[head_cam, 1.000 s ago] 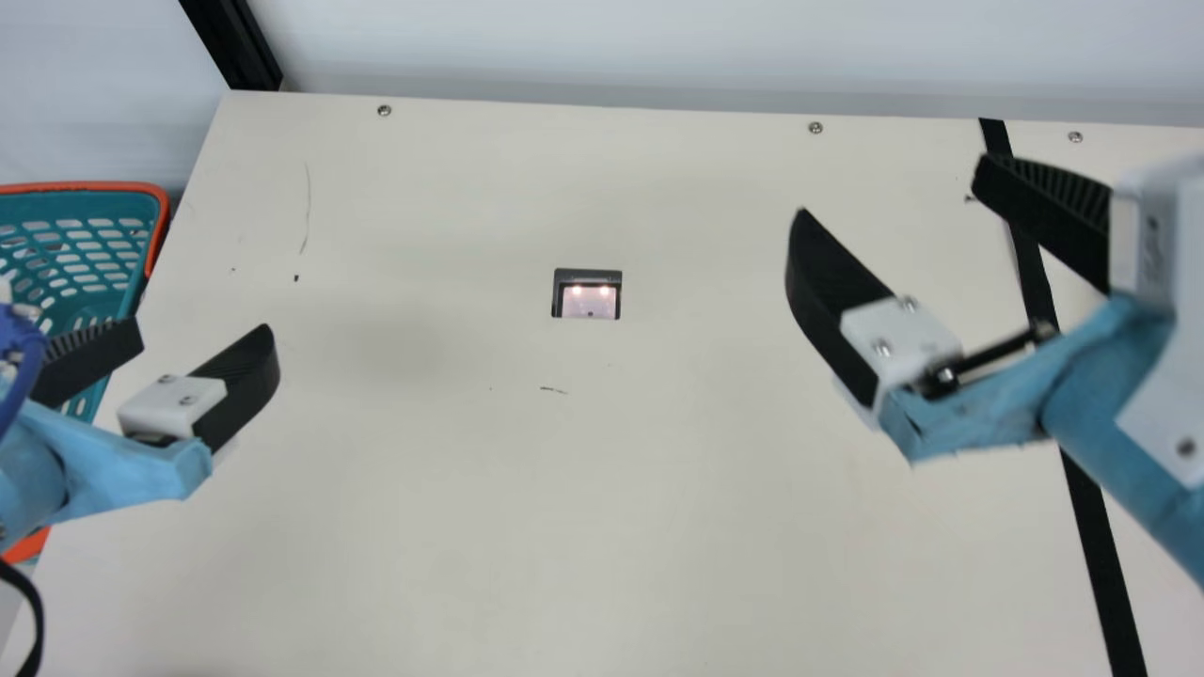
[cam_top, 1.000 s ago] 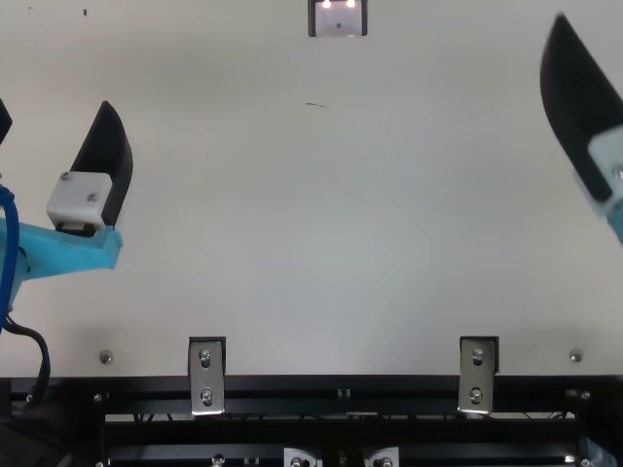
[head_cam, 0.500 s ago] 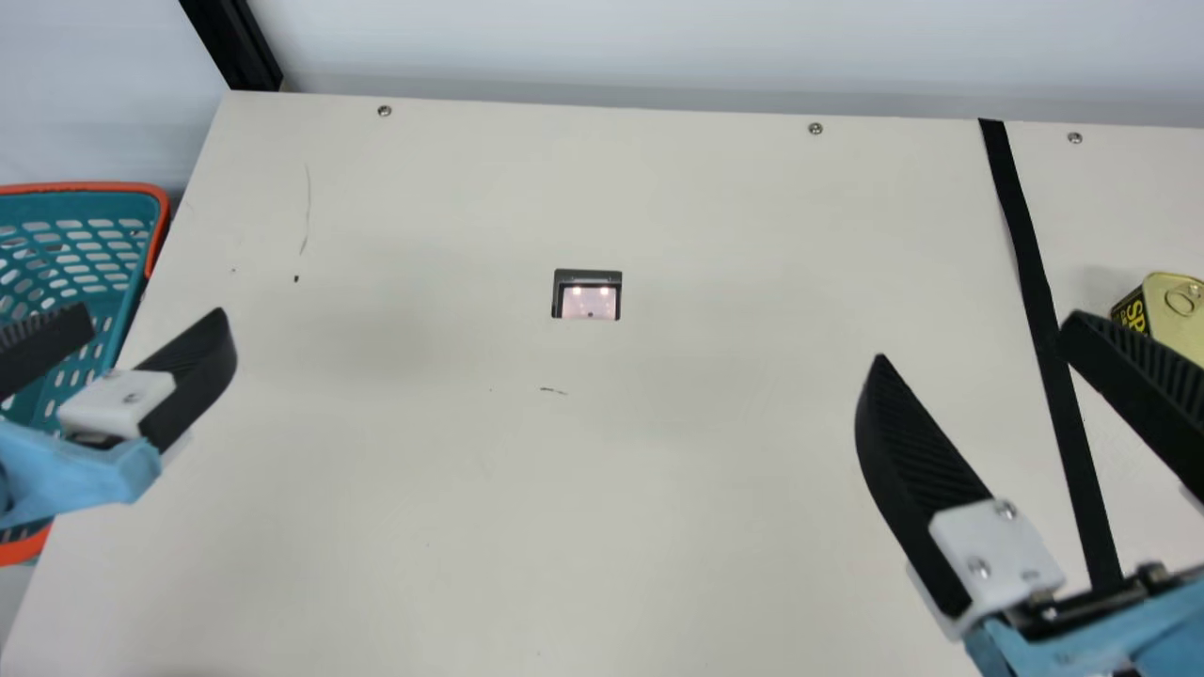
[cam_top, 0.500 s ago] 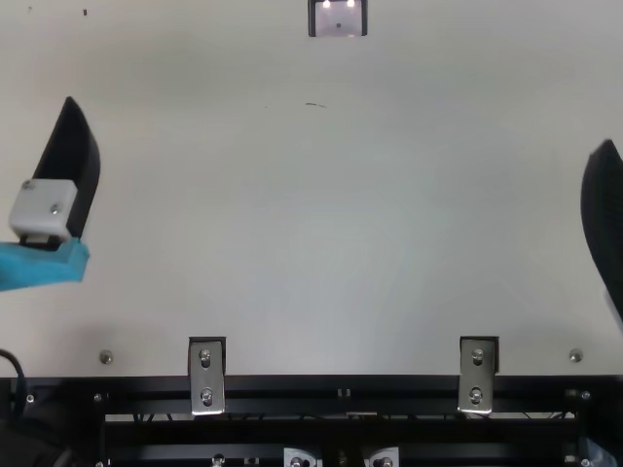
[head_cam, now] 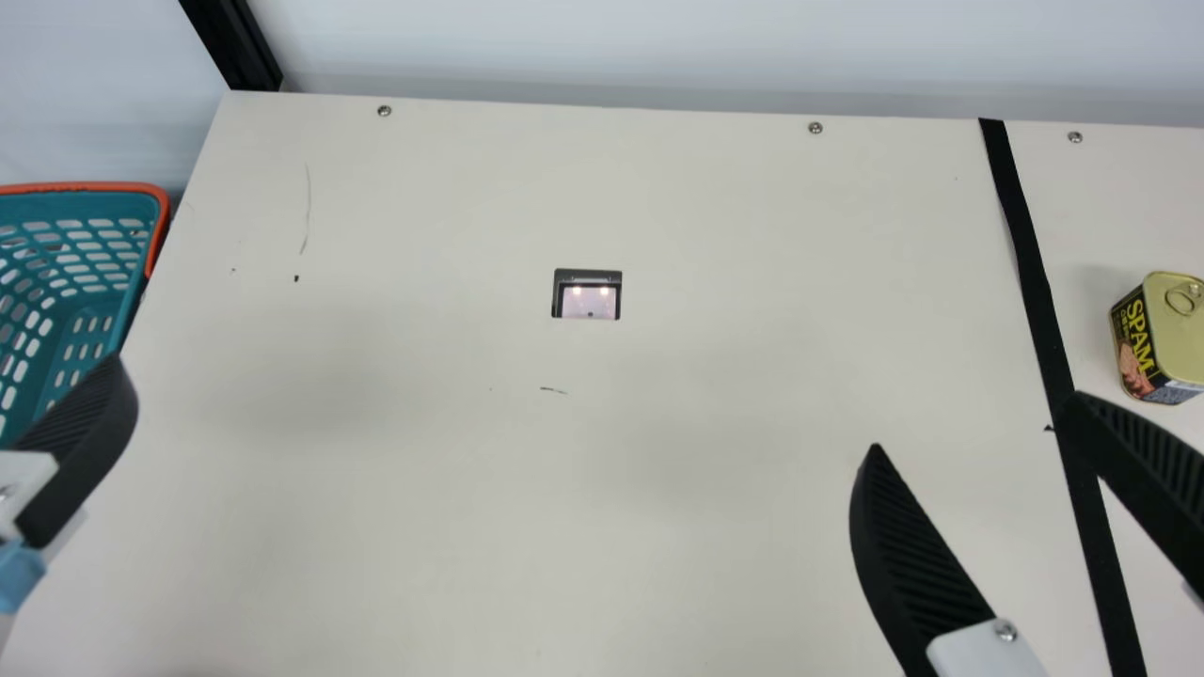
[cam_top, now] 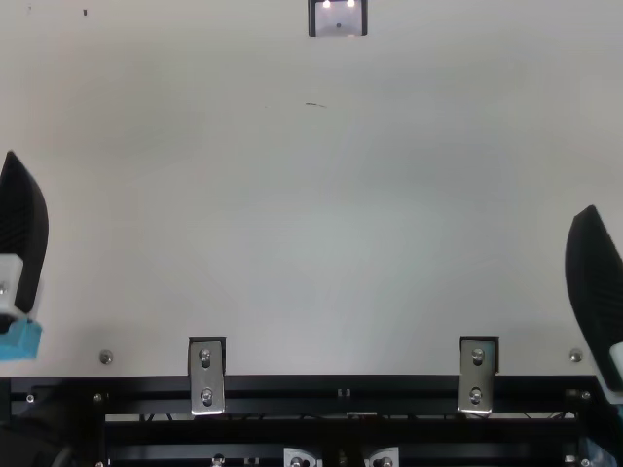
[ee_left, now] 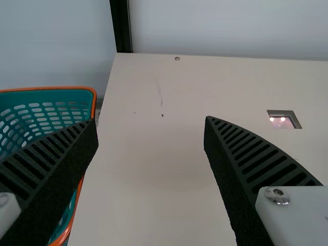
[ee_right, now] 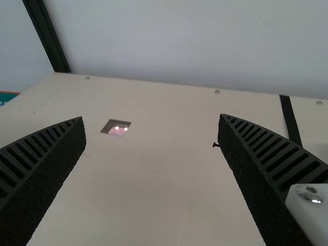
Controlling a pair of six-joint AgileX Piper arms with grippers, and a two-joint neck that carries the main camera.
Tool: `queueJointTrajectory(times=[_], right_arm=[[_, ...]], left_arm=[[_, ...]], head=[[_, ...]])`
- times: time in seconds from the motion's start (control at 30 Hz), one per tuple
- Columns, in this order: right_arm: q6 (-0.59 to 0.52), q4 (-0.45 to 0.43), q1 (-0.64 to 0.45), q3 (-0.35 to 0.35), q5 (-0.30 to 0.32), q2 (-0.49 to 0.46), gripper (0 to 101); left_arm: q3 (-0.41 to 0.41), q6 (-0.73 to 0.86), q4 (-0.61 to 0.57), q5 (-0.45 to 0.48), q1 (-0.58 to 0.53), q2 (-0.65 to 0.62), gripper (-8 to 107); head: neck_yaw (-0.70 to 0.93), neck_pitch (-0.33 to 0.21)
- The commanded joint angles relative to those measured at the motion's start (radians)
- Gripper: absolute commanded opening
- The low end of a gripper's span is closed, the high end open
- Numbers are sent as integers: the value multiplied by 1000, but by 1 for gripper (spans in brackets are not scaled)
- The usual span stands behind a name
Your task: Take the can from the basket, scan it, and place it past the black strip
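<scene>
Well, can (head_cam: 1171,329) past black strip (head_cam: 1030,282), roomy table (head_cam: 602,508), basket (head_cam: 103,188) seemingly beside its edge.

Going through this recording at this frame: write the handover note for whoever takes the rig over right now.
Left gripper: open, empty, at the side by the teal basket.
Right gripper: open, empty, near the black strip.
Can: ring-pull can upright on the table, past the strip, touching neither gripper.
Scanner: window lit, nothing on it.
Done: can out of the basket and placed. Whether it scanned, these pictures can't tell.
Left: probably just confirming the scan.
</scene>
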Motion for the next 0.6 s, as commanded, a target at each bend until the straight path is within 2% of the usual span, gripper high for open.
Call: queueJointTrajectory(times=[0.0, 0.03, 0.27, 0.33, 0.57], right_arm=[[0, 0, 0, 0, 0, 0, 101], [0, 0, 0, 0, 4, 0, 101], [0, 0, 0, 0, 2, 0, 101], [10, -23, 7, -2, -1, -4, 101], [16, -119, -71, 20, -71, -18, 101]], left_arm=[[7, 32, -22, 17, 18, -44, 90], [3, 10, -9, 7, 8, -14, 90], [6, 29, -20, 22, 17, -44, 90], [6, 29, -20, 22, 17, -44, 90], [10, 60, -49, 26, 48, -58, 90]], head=[[10, -2], [10, -2], [10, -2], [10, -2], [10, -2]])
